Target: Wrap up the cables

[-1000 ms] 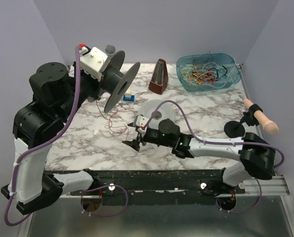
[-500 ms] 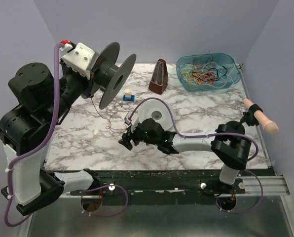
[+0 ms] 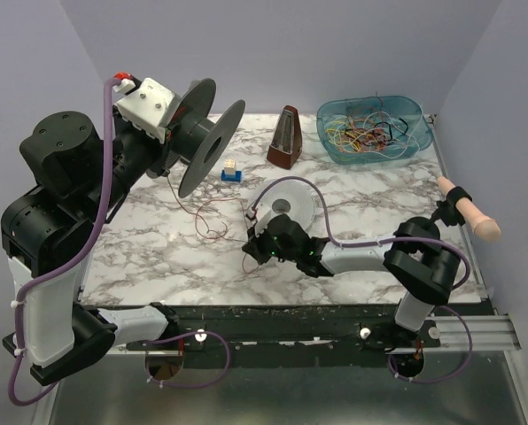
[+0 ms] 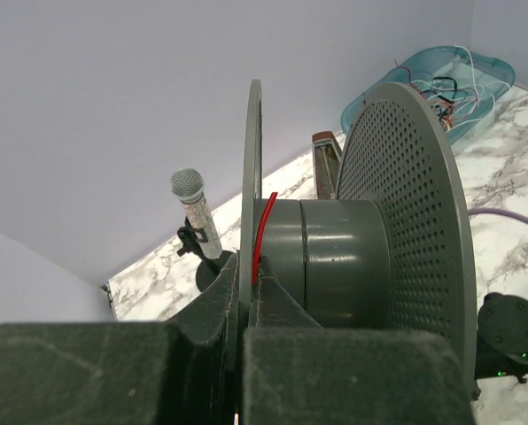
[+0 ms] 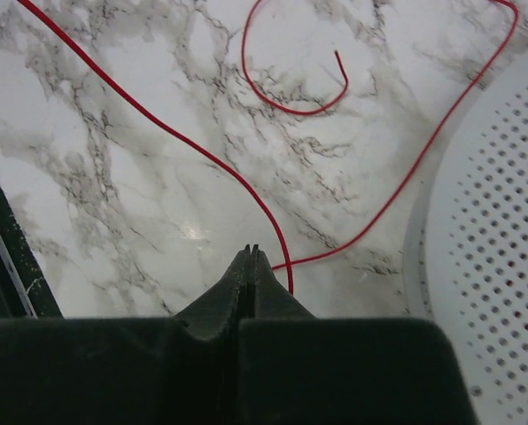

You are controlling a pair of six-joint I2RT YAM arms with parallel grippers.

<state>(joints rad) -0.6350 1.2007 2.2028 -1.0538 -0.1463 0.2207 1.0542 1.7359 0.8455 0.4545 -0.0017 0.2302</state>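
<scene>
Tension matters most here. The left gripper (image 4: 246,266) is clamped on the rear flange of the grey spool (image 4: 335,257), held in the air up and to the left of the white perforated disc (image 3: 299,211). The red cable (image 5: 171,133) runs from the hub down to the marble just left of that disc and lies there in loose curls. The right gripper (image 5: 251,257) sits low at the disc's left edge with its jaws pressed together. The cable meets the outer side of one finger, and I cannot tell whether it is pinched. A good wrap likely needs a sure hold on the strand, the slack drawn out, then even turns. Other cables (image 3: 366,137) lie tangled in the clear bin (image 3: 415,142) behind and right of the disc. No brand, label or writing is legible.
</scene>
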